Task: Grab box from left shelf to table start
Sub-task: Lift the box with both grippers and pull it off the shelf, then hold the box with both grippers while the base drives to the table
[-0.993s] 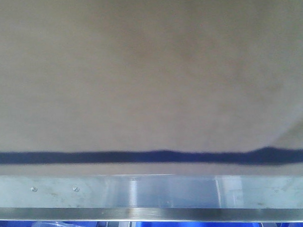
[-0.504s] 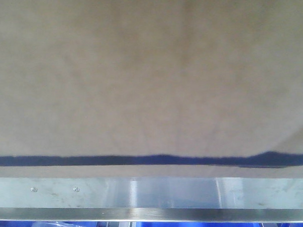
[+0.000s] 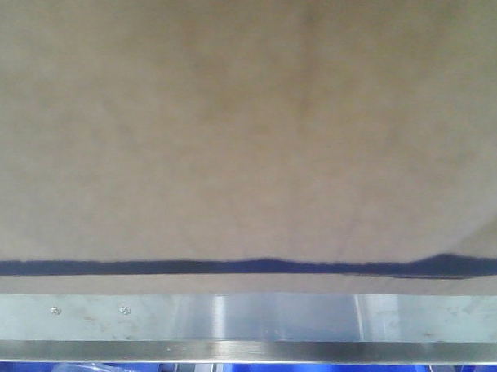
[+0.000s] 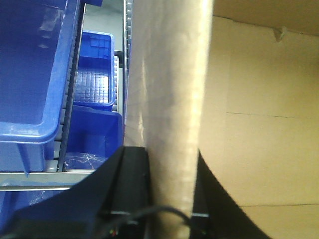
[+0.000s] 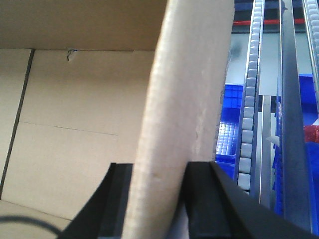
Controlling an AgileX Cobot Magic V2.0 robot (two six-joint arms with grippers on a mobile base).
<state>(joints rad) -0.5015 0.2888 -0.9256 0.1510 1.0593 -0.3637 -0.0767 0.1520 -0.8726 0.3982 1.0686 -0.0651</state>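
Note:
The brown cardboard box (image 3: 246, 129) fills almost the whole front view, with a dark printed line along its lower part. Below it runs the silver shelf rail (image 3: 261, 316) with two small screws. My left gripper (image 4: 172, 169) is shut on the box's left side wall (image 4: 169, 99), one black finger on each face, with the box's inside to the right. My right gripper (image 5: 157, 184) is shut on the box's right side wall (image 5: 184, 99) the same way. The table is out of view.
Blue plastic bins (image 4: 35, 84) stand on roller tracks left of the box in the left wrist view. More blue bins (image 5: 229, 129) and roller rails (image 5: 249, 99) lie right of the box in the right wrist view. Blue bins (image 3: 320, 371) show below the rail.
The box's dark printed line has sunk lower in the front view and closer to the shelf rail. The rail has not moved.

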